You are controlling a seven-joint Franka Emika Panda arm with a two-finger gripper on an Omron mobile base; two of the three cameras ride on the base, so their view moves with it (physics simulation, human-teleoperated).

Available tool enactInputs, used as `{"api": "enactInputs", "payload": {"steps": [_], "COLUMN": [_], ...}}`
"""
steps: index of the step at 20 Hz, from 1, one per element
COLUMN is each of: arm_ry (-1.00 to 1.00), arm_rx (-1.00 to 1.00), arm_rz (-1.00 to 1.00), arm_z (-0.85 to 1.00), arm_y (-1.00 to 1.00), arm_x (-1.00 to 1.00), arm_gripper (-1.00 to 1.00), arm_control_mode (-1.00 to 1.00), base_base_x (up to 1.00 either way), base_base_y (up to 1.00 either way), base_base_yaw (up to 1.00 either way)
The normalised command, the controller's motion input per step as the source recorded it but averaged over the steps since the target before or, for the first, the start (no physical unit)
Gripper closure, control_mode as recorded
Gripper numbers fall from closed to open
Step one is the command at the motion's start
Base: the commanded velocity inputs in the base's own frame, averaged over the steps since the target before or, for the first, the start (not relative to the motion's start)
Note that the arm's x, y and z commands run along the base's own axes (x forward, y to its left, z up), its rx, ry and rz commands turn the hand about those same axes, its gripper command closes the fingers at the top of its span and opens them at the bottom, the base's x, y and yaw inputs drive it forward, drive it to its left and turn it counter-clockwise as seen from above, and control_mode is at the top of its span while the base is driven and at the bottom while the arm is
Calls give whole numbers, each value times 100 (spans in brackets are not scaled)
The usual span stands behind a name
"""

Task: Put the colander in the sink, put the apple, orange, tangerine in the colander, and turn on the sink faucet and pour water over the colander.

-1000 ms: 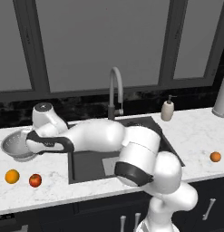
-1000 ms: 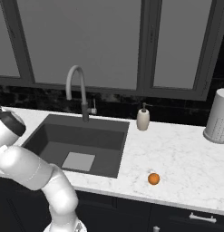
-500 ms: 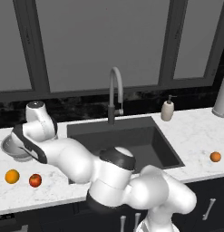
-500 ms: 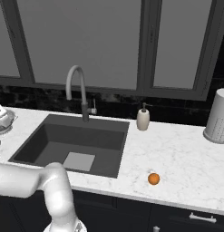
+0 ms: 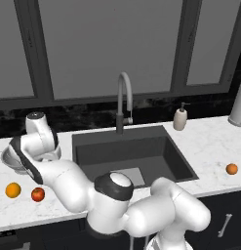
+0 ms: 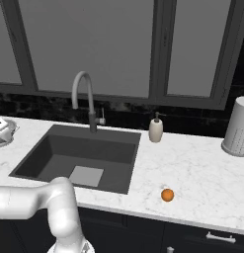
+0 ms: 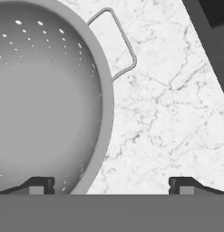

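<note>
Arm has swung further left over the last second; gripper now hovers over the colander rim, fingers spread apart, one each side of the wall. Colander sits on the counter left of the sink. Rim grasp looks imminent.

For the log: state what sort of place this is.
A simulated home kitchen, most likely: a white marble counter holds a recessed dark sink with a gooseneck faucet, a soap dispenser beside it, and a colander.

Colander on counter, left of sink.
</note>
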Motion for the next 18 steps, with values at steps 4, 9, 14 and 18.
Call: {"api": "enactInputs", "payload": {"steps": [4, 9, 14, 18], "arm_ry": [0, 0, 0, 0], "arm_rx": [0, 1, 1, 0], "arm_rz": [0, -1, -3, -4], "arm_z": [-18, -15, -14, -21], "arm_y": [2, 6, 5, 1], "arm_x": [3, 15, 20, 14], "arm_gripper": [-100, -100, -100, -100], "arm_control_mode": [-100, -100, -100, -100], "base_base_x": [0, 0, 0, 0], "base_base_y": [0, 0, 0, 0], "base_base_yaw": [0, 0, 0, 0]}}
